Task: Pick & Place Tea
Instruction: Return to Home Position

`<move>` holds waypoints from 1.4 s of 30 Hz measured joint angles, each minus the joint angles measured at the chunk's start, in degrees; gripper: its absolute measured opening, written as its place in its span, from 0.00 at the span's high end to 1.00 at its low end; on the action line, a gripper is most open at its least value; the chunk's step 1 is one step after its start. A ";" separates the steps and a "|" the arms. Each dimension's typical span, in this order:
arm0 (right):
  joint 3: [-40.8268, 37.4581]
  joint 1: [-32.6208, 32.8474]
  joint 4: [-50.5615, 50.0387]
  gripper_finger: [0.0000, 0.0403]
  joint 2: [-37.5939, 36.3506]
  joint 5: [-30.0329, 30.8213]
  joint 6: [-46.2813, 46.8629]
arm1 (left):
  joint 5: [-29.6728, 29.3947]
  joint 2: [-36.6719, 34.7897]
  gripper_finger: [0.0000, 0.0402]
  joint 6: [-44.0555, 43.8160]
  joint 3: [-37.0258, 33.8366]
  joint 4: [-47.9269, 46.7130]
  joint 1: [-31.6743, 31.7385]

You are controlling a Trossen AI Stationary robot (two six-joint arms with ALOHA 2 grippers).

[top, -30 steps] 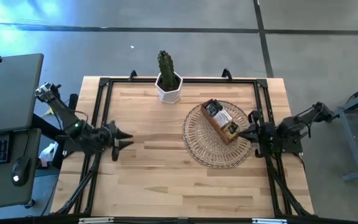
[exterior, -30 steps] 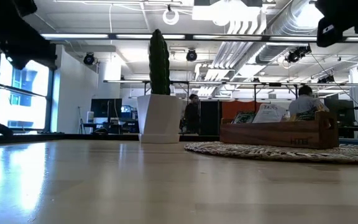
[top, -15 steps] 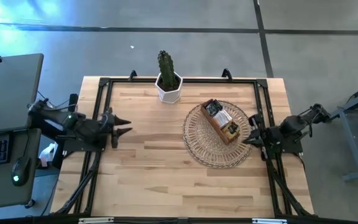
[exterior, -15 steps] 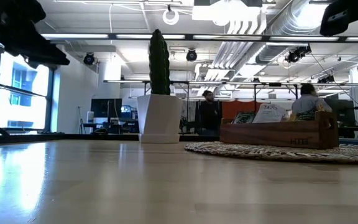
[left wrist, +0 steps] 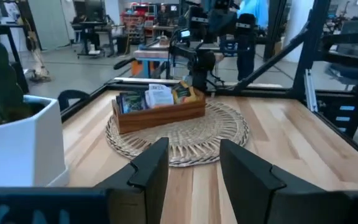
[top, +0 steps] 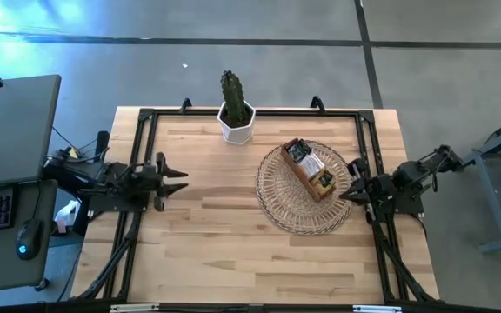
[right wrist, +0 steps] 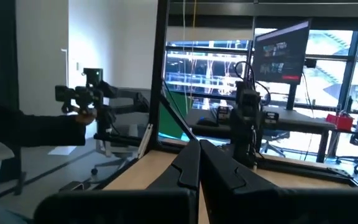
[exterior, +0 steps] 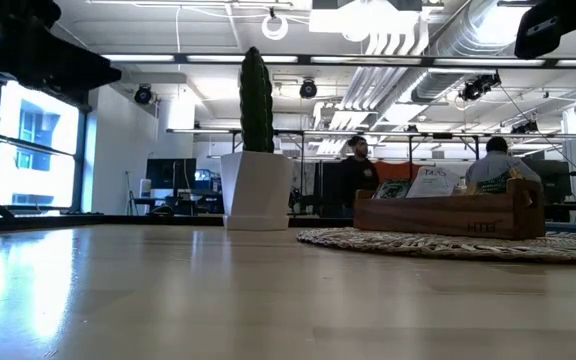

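Observation:
The tea sachets (top: 300,153) stand packed on edge in a brown wooden box (top: 311,171), which rests on a round wicker tray (top: 278,198) at the table's right. They also show in the left wrist view (left wrist: 158,96) and the low view (exterior: 430,181). My left gripper (top: 179,180) is open and empty above the table's left edge, pointing level toward the tray; its own view shows it (left wrist: 194,169). My right gripper (top: 349,187) is shut and empty just off the tray's right rim; its own view shows it (right wrist: 199,163).
A cactus in a white pot (top: 236,119) stands at the far edge, left of the tray. Bare wooden tabletop (top: 216,235) lies between my left gripper and the tray. A black frame rail (top: 250,112) runs around the table. People show in the room behind.
My left gripper has swung toward the table's far edge and turned, so that it now points level across the table toward the tray. My right gripper has risen a little beside the tray.

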 joint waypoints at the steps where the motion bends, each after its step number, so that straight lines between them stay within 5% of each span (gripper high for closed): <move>1: 0.00 0.00 0.05 0.99 0.00 0.00 0.13 | 0.04 -0.04 0.64 0.02 -0.40 0.23 0.00; 15: 0.00 0.02 0.30 0.99 1.98 -1.80 0.21 | 3.26 0.40 0.64 0.84 -5.06 5.85 0.00; 33: 0.02 -0.42 4.79 0.99 4.84 7.09 -4.15 | 1.66 0.85 0.64 -3.08 -5.03 5.35 0.00; 38: 0.02 -0.85 4.70 0.99 4.83 -3.51 -0.94 | 1.66 0.85 0.64 -3.08 -5.03 5.43 0.00; 42: -3.53 -0.87 11.85 0.99 4.79 -4.72 -1.33 | 1.65 0.85 0.64 -3.08 -5.03 5.43 0.00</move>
